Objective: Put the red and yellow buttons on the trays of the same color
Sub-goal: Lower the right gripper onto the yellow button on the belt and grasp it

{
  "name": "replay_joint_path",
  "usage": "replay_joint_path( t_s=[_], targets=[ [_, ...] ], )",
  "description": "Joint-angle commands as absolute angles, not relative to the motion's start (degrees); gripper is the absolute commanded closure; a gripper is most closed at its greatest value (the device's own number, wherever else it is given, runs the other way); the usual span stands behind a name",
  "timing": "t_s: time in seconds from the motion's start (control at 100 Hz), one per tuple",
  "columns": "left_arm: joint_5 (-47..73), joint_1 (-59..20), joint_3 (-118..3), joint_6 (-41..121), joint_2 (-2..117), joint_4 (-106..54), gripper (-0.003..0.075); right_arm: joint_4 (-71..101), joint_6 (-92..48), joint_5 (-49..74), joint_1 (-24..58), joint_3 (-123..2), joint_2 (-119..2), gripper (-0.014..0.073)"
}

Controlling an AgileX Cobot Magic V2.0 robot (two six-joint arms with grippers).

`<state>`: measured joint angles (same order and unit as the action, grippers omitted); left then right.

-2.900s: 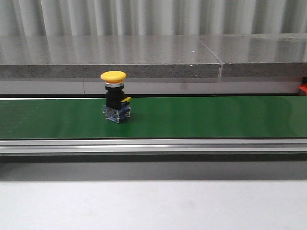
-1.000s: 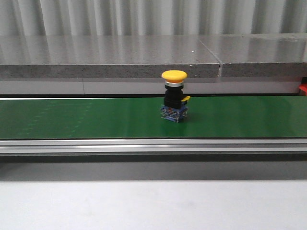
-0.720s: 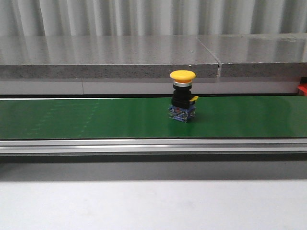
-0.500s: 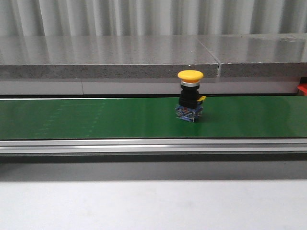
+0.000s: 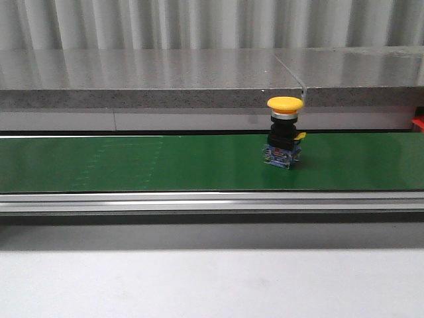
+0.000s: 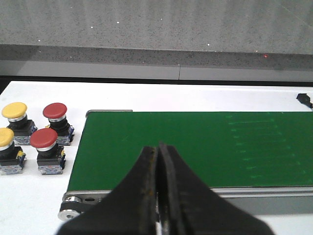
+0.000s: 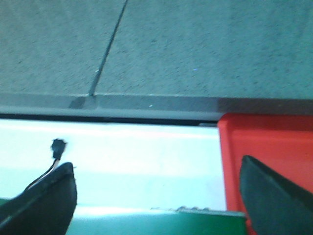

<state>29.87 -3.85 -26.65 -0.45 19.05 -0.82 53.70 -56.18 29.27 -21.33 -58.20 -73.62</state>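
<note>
Standing upright on green belt (image 5: pixel 165 162), right of centre: yellow button (image 5: pixel 285 132), touched by nothing. Left gripper (image 6: pixel 157 161) clenched, empty, over belt's end, near four spare buttons (image 6: pixel 34 137). Right gripper (image 7: pixel 156 196) spread wide, empty, beside red tray (image 7: pixel 274 142).

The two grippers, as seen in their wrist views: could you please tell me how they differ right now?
The left gripper is shut, its fingers pressed together, while the right gripper is spread wide open. The left one hangs over the green belt near four spare buttons; the right one looks toward the red tray. Both hold nothing.
</note>
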Motion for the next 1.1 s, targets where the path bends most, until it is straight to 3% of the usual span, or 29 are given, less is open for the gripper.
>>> replay_joint_path(
  t_s=[0.0,0.22,0.42,0.65,1.09],
  targets=[
    [25.71,-4.30,-28.29,-0.51,19.47,-1.47,0.0741,54.53,-57.71,30.91,-20.39,-56.03,-68.12,-0.0070],
    [25.71,-4.30,-28.29,-0.51,19.47,-1.47,0.0741,53.49,-62.08,39.31,-19.68,-48.67,-63.76,-0.0070],
    [25.71,-4.30,-28.29,-0.51,19.47,-1.47,0.0741,50.07,-64.91,41.75,-13.16,-48.42,-64.20,-0.0070],
    [25.71,-4.30,-28.29,-0.51,19.47,-1.47,0.0741,46.74,-64.91,38.95,-5.05,-48.38,-68.38,-0.0070],
    [25.71,-4.30,-28.29,-0.51,19.47,-1.47,0.0741,48.52,-64.91,27.60,2.33,-48.38,-78.22,-0.0070]
  ],
)
